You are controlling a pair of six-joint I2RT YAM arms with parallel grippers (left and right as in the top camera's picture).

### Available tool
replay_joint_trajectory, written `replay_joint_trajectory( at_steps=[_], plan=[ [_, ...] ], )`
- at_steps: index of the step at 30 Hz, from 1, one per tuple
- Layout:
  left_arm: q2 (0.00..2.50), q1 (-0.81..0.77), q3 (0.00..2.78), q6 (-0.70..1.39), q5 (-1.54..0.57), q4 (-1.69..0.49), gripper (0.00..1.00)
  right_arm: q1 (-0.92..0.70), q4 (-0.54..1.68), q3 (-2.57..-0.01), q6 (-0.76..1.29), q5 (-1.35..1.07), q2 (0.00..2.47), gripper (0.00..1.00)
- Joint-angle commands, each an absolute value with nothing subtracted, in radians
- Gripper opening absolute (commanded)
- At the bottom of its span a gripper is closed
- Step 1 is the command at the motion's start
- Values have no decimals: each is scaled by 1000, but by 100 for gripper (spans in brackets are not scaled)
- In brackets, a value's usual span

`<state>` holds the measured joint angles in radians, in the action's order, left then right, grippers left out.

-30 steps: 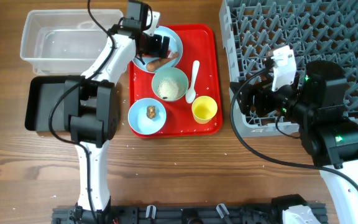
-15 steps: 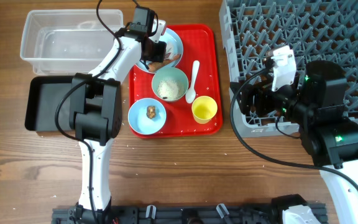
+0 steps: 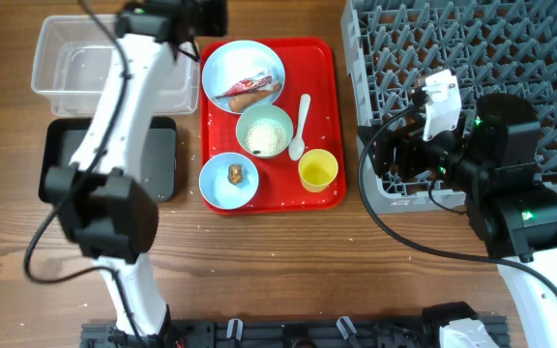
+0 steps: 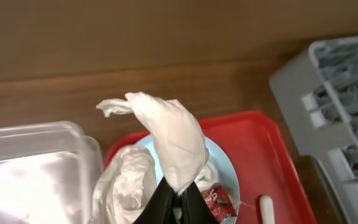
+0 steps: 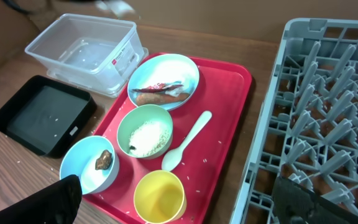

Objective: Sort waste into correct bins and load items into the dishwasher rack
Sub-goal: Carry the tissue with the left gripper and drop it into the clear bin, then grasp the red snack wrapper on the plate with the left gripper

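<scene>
My left gripper (image 4: 176,205) is shut on the crumpled white tissue (image 4: 169,134), held in the air above the pale blue plate (image 3: 244,68); in the overhead view it sits at the tray's far left corner (image 3: 206,14). The red wrapper (image 3: 249,84) and the carrot-like stick (image 3: 248,98) lie on the plate. One bowl (image 3: 264,130) holds rice, the other (image 3: 230,181) a brown lump. The yellow cup (image 3: 317,170) and white spoon (image 3: 301,124) rest on the red tray (image 3: 332,68). My right gripper (image 5: 176,183) hangs open over the rack's (image 3: 462,58) near left corner, holding nothing.
The clear tub (image 3: 75,63) stands at the back left, with the black tub (image 3: 61,159) in front of it, partly covered by my left arm. Loose rice grains dot the tray and the wood beside it.
My left gripper has shut on the tissue, lifted it off the plate and swung up and to the left. The right arm has not moved.
</scene>
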<state>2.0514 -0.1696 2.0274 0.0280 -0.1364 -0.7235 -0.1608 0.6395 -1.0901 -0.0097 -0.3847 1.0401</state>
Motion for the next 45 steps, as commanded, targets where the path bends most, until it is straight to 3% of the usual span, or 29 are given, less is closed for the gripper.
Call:
replay_joint_trajectory(
  at_steps=[1, 5, 8, 10, 12, 13, 17, 22, 31, 45],
  plan=[
    [2035, -85, 2030, 42, -128, -749, 4, -163, 624, -1113, -23, -402, 1044, 100],
    [2077, 17, 2029, 35, -129, -784, 4, -163, 614, -1113, -22, -402, 1044, 100],
    [2121, 56, 2029, 7, -121, -814, 12, -163, 622, -1113, 4, -403, 1044, 100],
    [2146, 70, 2029, 8, -122, -829, 43, -163, 622, -1113, 7, -403, 1044, 100],
    [2155, 70, 2029, 8, -122, -850, 84, -163, 622, -1113, 7, -403, 1044, 100],
    [2156, 69, 2029, 7, -121, -858, 100, -163, 623, -1113, 9, -403, 1044, 100],
    [2123, 66, 2029, 8, -126, -880, 100, -163, 621, -1113, 10, -403, 1044, 100],
    [2090, -30, 2029, -22, -299, -915, 100, -163, 622, -1113, 11, -403, 1044, 100],
    [2259, -250, 2029, -22, -220, -805, 100, -163, 632, -1111, 30, -402, 1044, 100],
    [2447, -292, 2029, 113, -163, -781, 98, -163, 651, -1111, 29, -402, 1044, 100]
  ],
)
